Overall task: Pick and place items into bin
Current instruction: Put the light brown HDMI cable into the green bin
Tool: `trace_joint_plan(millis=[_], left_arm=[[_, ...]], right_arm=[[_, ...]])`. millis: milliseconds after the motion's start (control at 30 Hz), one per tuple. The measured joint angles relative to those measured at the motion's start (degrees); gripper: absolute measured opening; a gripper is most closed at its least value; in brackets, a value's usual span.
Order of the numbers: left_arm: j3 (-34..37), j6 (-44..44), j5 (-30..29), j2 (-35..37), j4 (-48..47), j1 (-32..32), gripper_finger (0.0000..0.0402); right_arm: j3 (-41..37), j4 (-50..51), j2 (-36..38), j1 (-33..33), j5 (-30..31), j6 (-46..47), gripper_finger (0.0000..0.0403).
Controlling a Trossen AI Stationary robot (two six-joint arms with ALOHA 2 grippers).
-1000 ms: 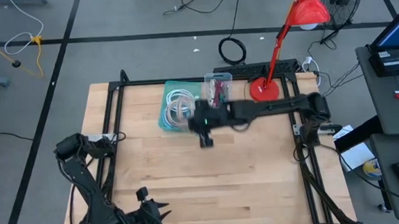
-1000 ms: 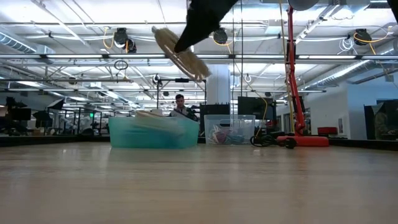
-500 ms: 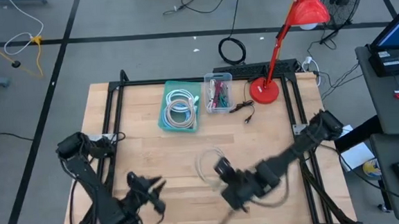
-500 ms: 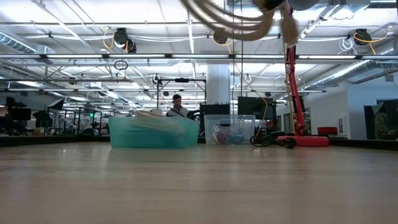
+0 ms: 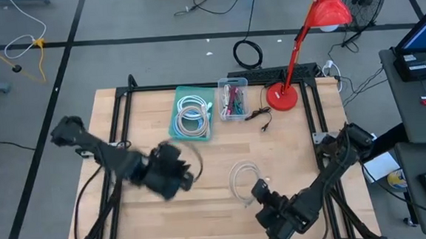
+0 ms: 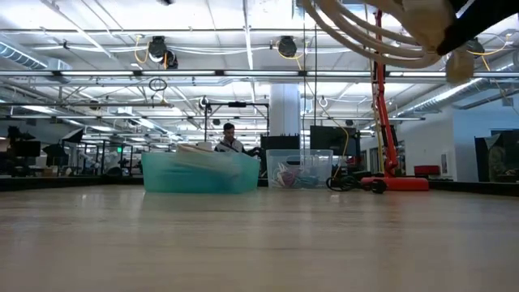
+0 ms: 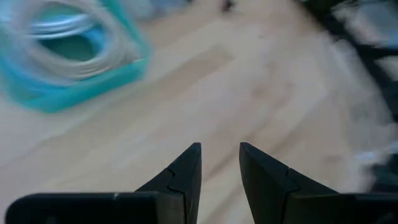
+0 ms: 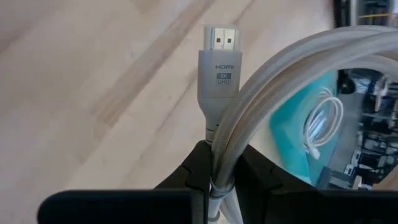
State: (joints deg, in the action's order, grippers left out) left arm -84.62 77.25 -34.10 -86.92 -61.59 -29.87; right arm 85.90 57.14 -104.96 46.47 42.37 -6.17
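Left arm swung inward, beige coil (image 8: pixel 267 93) clamped in right end effector (image 8: pixel 222 163)

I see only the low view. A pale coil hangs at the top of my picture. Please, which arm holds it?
Observer: The right gripper is shut on the coil, just below its HDMI plug.
Operator: And where is the left one?
Observer: The left gripper is open and empty, over bare wood near the teal bin.
Operator: Is the coil above the bin?
Observer: No. It hangs over the front half of the table, apart from the bin.
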Motion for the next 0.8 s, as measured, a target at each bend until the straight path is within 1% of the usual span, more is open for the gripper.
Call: trace_joint_plan(millis=[100,200,300,433,467,567,700,800], left_arm=[[0.0,-9.23,7.94,2.15,9.99,6.63,0.0113],[0.0,-18.05,19.68,2.28,21.61,12.31,0.0113],[-0.04,-23.26,30.88,0.27,32.02,16.59,0.0113],[-0.02,-26.4,39.97,-3.3,38.2,20.38,0.0113],[-0.02,-26.57,41.92,-3.98,38.36,21.03,0.0113],[0.0,-26.73,45.12,-5.83,38.77,22.24,0.0113],[0.0,-29.42,45.88,-7.67,38.23,22.58,0.0113],[0.02,-28.73,45.72,-8.81,39.04,22.6,0.0113]], right_arm=[[-1.21,0.06,0.02,0.28,0.29,2.68,0.0034],[-1.5,0.59,0.0,0.75,2.74,3.78,0.0034],[-1.48,0.56,0.02,0.89,4.52,3.58,0.0034],[-1.48,1.91,0.02,1.56,4.45,5.55,0.0034],[-1.48,2.44,0.02,1.77,4.4,6.04,0.0034],[-1.48,3.79,0.02,2.63,4.42,8.66,0.0034],[-1.48,6.21,0.02,3.74,5.32,11.75,0.0034],[-1.48,6.76,0.02,4.05,5.6,12.98,0.0034]])
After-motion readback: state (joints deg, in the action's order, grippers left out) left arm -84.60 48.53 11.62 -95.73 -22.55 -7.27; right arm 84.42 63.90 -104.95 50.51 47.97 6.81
